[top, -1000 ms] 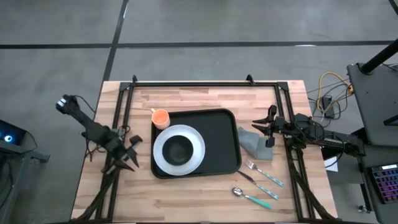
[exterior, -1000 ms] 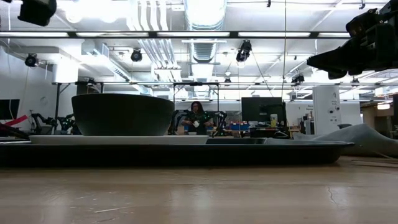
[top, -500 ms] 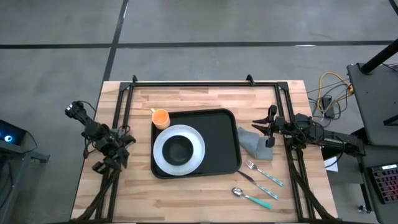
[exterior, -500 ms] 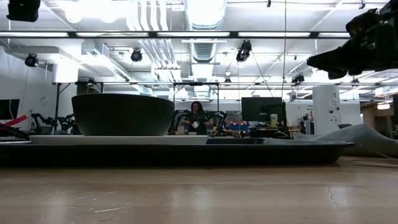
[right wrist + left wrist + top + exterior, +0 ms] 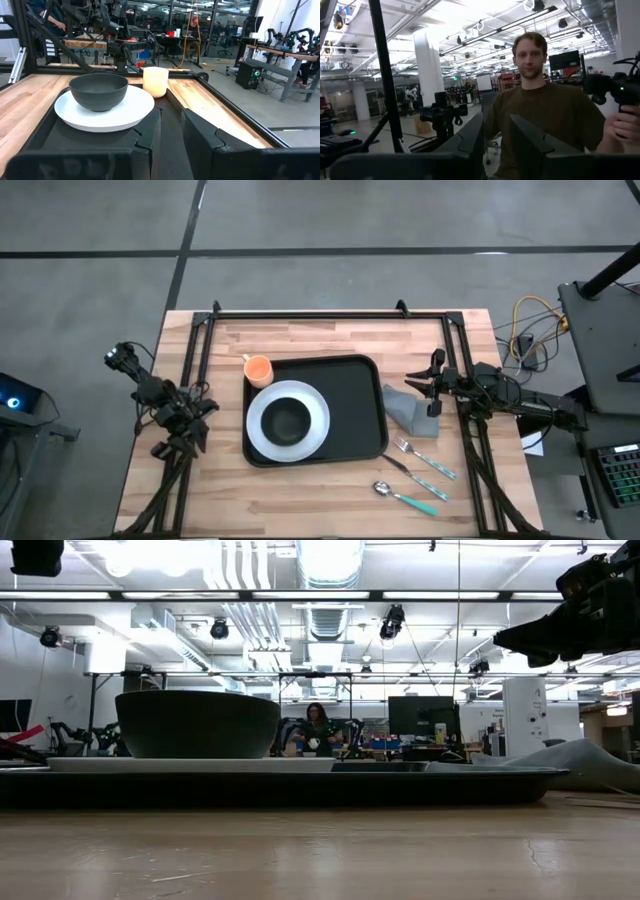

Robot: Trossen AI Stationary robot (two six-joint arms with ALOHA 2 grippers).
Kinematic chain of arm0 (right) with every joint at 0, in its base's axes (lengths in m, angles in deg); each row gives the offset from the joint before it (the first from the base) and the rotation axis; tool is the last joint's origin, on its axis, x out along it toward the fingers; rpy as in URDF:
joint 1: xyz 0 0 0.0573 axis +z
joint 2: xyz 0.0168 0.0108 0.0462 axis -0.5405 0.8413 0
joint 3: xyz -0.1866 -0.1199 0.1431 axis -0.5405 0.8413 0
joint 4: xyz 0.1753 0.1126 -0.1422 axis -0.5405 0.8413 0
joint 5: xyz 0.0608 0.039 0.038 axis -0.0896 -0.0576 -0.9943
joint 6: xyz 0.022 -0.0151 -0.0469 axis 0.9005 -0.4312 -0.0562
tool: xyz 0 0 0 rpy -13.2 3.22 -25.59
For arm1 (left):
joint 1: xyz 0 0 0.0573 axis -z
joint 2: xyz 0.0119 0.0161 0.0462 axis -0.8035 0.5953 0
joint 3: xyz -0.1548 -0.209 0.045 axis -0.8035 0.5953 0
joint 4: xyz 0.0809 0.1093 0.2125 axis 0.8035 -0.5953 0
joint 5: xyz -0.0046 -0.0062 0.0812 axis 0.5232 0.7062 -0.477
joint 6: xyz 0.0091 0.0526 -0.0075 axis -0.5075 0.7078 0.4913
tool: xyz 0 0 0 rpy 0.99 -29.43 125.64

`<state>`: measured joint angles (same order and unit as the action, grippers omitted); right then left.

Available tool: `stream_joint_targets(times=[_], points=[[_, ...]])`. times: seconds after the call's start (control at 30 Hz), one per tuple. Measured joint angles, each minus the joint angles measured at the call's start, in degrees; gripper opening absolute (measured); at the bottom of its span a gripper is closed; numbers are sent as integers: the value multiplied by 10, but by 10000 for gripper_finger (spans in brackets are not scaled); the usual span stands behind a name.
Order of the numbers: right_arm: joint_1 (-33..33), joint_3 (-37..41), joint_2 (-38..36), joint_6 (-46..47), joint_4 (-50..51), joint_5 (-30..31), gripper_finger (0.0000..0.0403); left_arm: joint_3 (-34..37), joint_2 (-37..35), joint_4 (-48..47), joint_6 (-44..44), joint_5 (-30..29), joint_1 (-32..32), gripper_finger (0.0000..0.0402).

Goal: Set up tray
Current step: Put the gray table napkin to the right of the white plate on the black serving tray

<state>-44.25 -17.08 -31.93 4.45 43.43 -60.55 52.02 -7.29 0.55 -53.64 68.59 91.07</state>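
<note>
The black tray (image 5: 350, 395) lies in the middle of the table. On its left half rests a white plate (image 5: 312, 425) with a dark bowl (image 5: 287, 420) on it; both also show in the right wrist view (image 5: 102, 90). An orange cup (image 5: 258, 368) stands at the tray's far left corner. My left gripper (image 5: 200, 414) is part open and empty at the table's left edge, well clear of the tray. My right gripper (image 5: 425, 392) is part open and empty at the right, above the grey napkin's (image 5: 408, 412) far end, pointing at the tray.
The napkin lies on the wood just right of the tray. A fork (image 5: 425, 460) and a spoon (image 5: 405, 497) with teal handles lie near the front right. A black frame rail (image 5: 330, 315) runs along the far edge. A person shows beyond the table in the left wrist view (image 5: 540, 115).
My left gripper has drawn back from the tray toward the table's left edge, and its fingers have stayed part open. Tray, plate, bowl and cup have stayed in place.
</note>
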Motion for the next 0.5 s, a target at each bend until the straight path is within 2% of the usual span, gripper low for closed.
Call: stream_joint_targets(times=[0.37,0.5], points=[[0,0,0,0,0,0,68,8,-4,-3,-1,-7,0,71],[0,0,0,1,0,0,68,8,-4,-37,-6,-8,0,71]])
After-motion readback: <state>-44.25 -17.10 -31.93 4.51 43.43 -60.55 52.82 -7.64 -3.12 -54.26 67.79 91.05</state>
